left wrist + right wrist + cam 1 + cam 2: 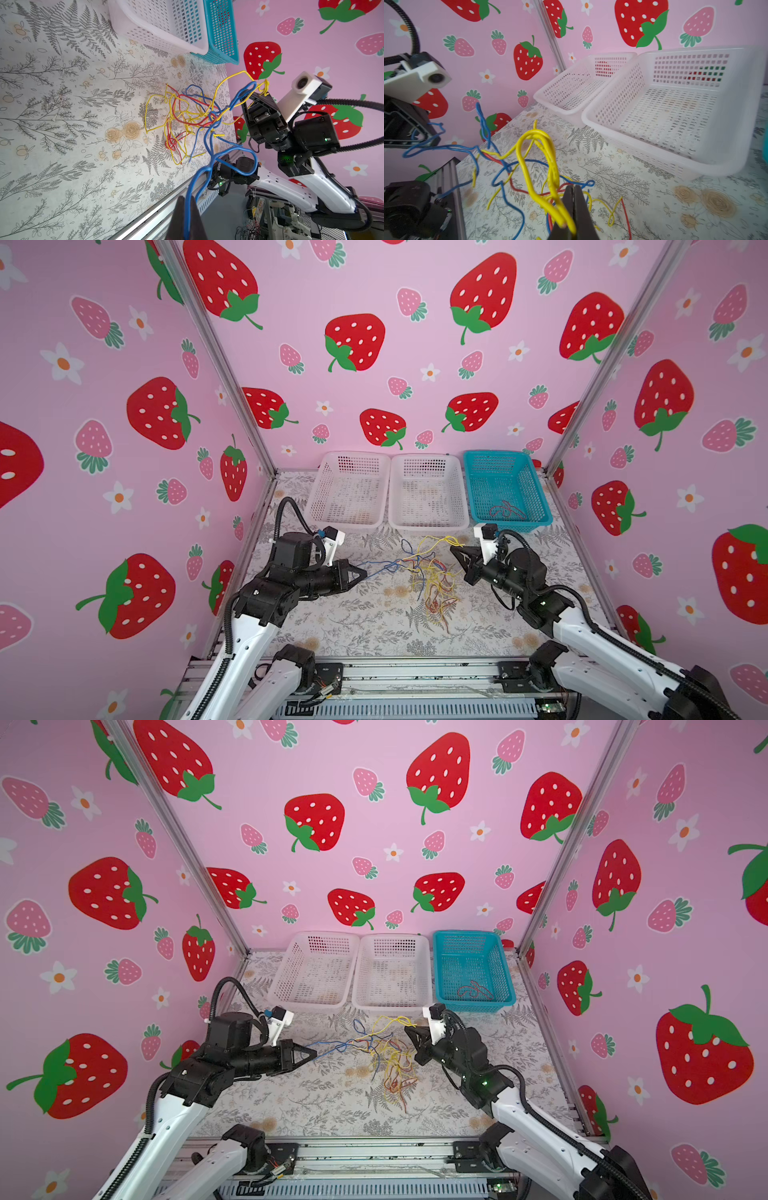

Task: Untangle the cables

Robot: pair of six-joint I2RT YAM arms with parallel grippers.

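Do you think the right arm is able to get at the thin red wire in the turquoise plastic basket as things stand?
Probably not at once: the turquoise basket with the red wire is close and open-topped, but the right gripper is shut on a yellow wire running into the tangle.

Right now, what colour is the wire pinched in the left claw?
Blue. The wire shows best in the left wrist view.

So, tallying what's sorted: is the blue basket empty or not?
Not empty: in both top views a curled red cable lies on the floor of the blue basket.
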